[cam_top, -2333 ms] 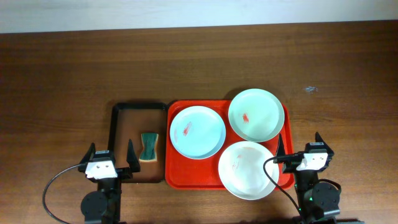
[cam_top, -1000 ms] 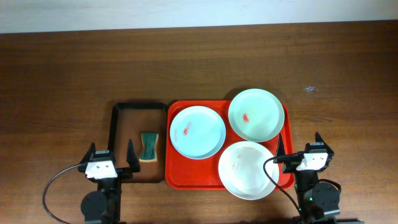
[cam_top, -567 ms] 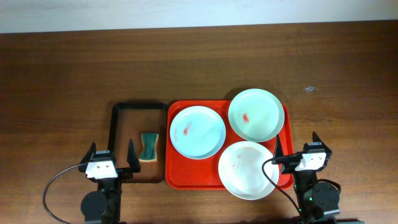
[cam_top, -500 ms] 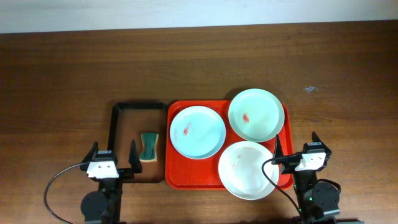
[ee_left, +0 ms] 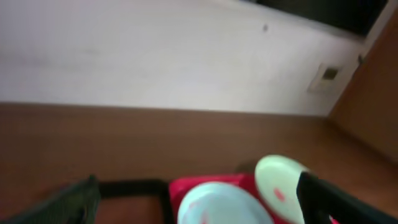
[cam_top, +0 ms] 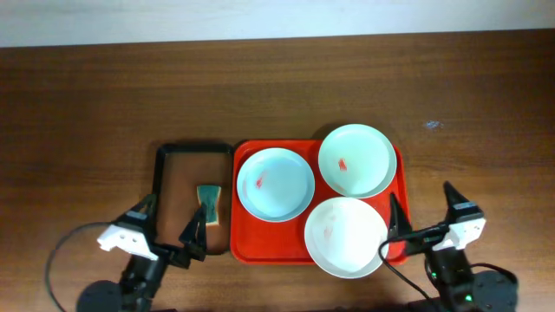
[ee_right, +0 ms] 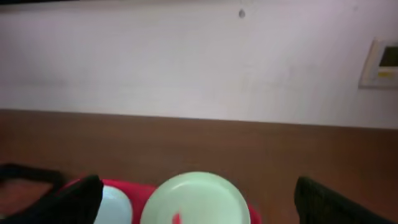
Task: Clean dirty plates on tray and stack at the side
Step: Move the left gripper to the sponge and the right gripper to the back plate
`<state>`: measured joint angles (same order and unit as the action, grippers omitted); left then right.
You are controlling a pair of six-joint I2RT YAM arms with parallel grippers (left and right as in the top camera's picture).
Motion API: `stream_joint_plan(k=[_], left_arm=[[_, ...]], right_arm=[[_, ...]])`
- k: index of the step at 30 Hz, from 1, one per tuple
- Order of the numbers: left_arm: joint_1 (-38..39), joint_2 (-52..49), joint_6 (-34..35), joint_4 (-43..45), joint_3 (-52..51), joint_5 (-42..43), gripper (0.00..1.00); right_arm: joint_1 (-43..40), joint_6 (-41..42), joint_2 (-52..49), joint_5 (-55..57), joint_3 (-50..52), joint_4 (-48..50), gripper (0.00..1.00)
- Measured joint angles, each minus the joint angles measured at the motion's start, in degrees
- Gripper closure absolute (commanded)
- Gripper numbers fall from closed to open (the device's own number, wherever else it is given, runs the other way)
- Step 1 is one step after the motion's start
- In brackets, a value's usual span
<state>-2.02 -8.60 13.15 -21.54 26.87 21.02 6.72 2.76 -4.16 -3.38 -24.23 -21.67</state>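
A red tray [cam_top: 247, 248] holds three plates. The light blue-green plate [cam_top: 276, 184] lies at its left, the pale mint plate [cam_top: 356, 160] at the back right, the white plate [cam_top: 345, 237] at the front right; each has red-orange smears. The mint plate also shows in the right wrist view [ee_right: 196, 199], and in the left wrist view [ee_left: 278, 188] beside the blue-green plate [ee_left: 217, 206]. My left gripper [cam_top: 172, 227] is open and empty, near the table's front left. My right gripper [cam_top: 427, 217] is open and empty, just right of the white plate.
A black-rimmed brown tray [cam_top: 162, 173] stands left of the red tray and holds a green sponge [cam_top: 210, 204]. Bare brown table stretches behind and to both sides. A white wall shows in both wrist views.
Both arms have shifted: the left gripper has tilted and risen, the right gripper has moved right and turned. The plates and sponge have not moved.
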Motion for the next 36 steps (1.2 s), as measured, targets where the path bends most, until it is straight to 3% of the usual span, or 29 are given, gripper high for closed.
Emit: stream_joint_plan(k=[2,5,8,10,11,12,13,14,15,16,18,21,22,24,29,30,31,32,33,35,36], left_arm=[[0.0,-11.02,-0.02,-6.73,14.53,1.18,0.01],[-0.04,-30.45,-3.5,-25.97,36.52,4.55,0.01],[-0.04,-53.62,-9.14,-51.6,60.74,5.81,0.01],[-0.04,-62.69,-10.1,-57.57,65.96,6.01,0.01],[-0.04,-66.27,-10.4,-59.3,66.29,5.99,0.06],[-0.04,-70.03,-10.58,-61.79,66.47,5.42,0.36],[-0.04,-72.72,-10.71,-63.14,66.49,4.68,0.72],[-0.04,-74.77,-10.69,-64.24,66.49,3.56,1.0],[-0.04,-77.13,-10.82,-64.78,66.47,1.99,1.0],[-0.04,-79.21,-10.82,-65.44,66.47,0.61,1.0],[-0.04,-82.38,-10.99,-65.66,66.47,-0.66,1.0],[-0.04,-84.7,-10.29,-64.74,66.47,-2.16,0.99],[-0.04,-84.87,-9.6,-64.7,66.47,-3.37,0.93],[0.02,-84.96,-8.57,-64.63,66.47,-5.27,0.84],[2.51,-84.96,-7.61,-62.82,66.47,-7.41,0.84],[2.71,-84.96,-7.1,-62.73,66.47,-8.57,0.82],[2.71,-84.98,-6.45,-62.66,66.47,-9.68,0.81],[2.71,-85.0,-6.1,-62.64,66.34,-10.12,0.8],[2.71,-85.0,-5.79,-62.6,65.79,-10.56,0.8],[2.71,-85.07,-5.57,-62.36,64.02,-10.8,0.79],[2.71,-85.07,-5.55,-61.72,63.01,-10.82,0.79]], right_arm=[[0.0,1.42,-7.41,-2.16,-10.97,-5.62,0.02],[0.0,2.64,-23.26,-6.34,-26.4,-19.23,0.02],[-0.2,3.48,-46.14,-14.14,-45.03,-40.0,0.02],[-0.2,3.5,-58.01,-18.8,-48.48,-41.79,0.01],[-0.22,3.52,-63.21,-21.55,-48.52,-42.01,0.01],[-0.26,3.48,-68.04,-25.2,-48.65,-42.14,0.14],[-0.26,3.5,-71.73,-28.41,-48.78,-42.23,0.36],[-0.26,3.67,-76.24,-31.32,-48.78,-42.23,0.7],[-0.26,3.72,-81.5,-33.48,-48.78,-41.79,0.77],[-0.26,3.8,-85.26,-34.32,-48.78,-40.52,0.75],[-0.26,4.28,-90.29,-35.1,-48.78,-36.28,0.6],[0.15,5.95,-95.8,-33.46,-48.78,-29.9,0.59],[1.09,7.37,-96.78,-30.93,-48.78,-29.22,0.58],[6.25,11.06,-97.5,-23.96,-48.78,-28.02,0.59],[14.27,19.41,-97.53,-12.61,-48.78,-25.2,0.69],[14.82,21.53,-97.53,-11.52,-48.78,-24.48,0.63],[14.93,22.43,-97.53,-10.99,-48.78,-24.15,0.23],[14.93,23.63,-97.53,-10.78,-48.78,-24.04,0.02],[14.93,24.87,-97.55,-10.56,-48.68,-23.43,0.02],[14.93,25.79,-97.55,-10.51,-48.68,-22.95,0.45],[14.97,25.97,-97.55,-10.49,-48.65,-22.82,0.6]])
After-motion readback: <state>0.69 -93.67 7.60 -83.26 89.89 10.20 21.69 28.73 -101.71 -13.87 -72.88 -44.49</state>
